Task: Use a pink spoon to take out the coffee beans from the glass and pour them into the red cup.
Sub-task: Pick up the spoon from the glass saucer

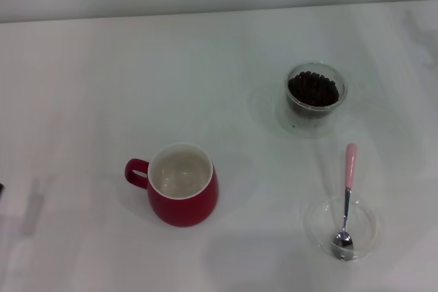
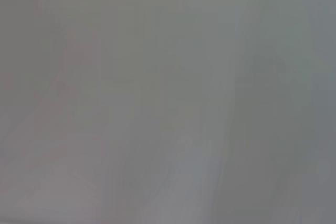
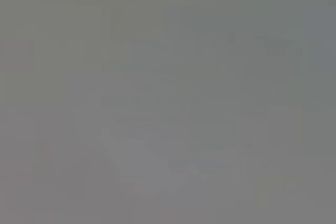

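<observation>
The red cup [image 1: 179,186] stands left of centre in the head view, white inside, with its handle pointing left. At the back right the glass [image 1: 315,94] holds dark coffee beans [image 1: 313,89]. The pink spoon [image 1: 347,196] lies at the front right, its metal bowl resting in a shallow clear dish [image 1: 342,228] and its pink handle pointing away over the rim. Neither gripper shows in the head view. Both wrist views show only a plain grey surface.
A white table [image 1: 102,87] carries everything. A pale wall runs along its far edge. A small dark bit shows at the left border [image 1: 1,188].
</observation>
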Tool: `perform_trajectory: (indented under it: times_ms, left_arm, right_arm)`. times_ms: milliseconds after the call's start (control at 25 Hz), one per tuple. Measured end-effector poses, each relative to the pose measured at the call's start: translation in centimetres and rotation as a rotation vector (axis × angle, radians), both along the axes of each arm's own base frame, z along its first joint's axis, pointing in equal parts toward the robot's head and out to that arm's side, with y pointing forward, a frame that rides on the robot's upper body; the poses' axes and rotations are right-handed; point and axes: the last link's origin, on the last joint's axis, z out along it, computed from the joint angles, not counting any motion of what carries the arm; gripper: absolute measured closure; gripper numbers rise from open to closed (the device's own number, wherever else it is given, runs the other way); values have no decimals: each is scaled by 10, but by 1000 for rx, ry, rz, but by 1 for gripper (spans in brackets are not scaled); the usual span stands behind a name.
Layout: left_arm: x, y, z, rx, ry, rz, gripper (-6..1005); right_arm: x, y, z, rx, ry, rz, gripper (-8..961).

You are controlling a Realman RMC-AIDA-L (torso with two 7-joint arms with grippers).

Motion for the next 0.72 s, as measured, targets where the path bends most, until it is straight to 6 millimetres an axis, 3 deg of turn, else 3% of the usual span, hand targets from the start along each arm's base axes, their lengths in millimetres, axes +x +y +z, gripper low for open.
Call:
perform_trajectory:
  times_ms: [360,520,720]
  left_arm:
    - [2,38,21,119,-8,1,237]
    - [0,58,36,200,-107,32,237]
    - [-13,74,55,282,-198,103,237]
  right_arm:
    - [32,-30,31,-145,263,29,85]
    - [37,-46,43,-233,366,74,84]
    - [33,-46,46,-299,416,92,84]
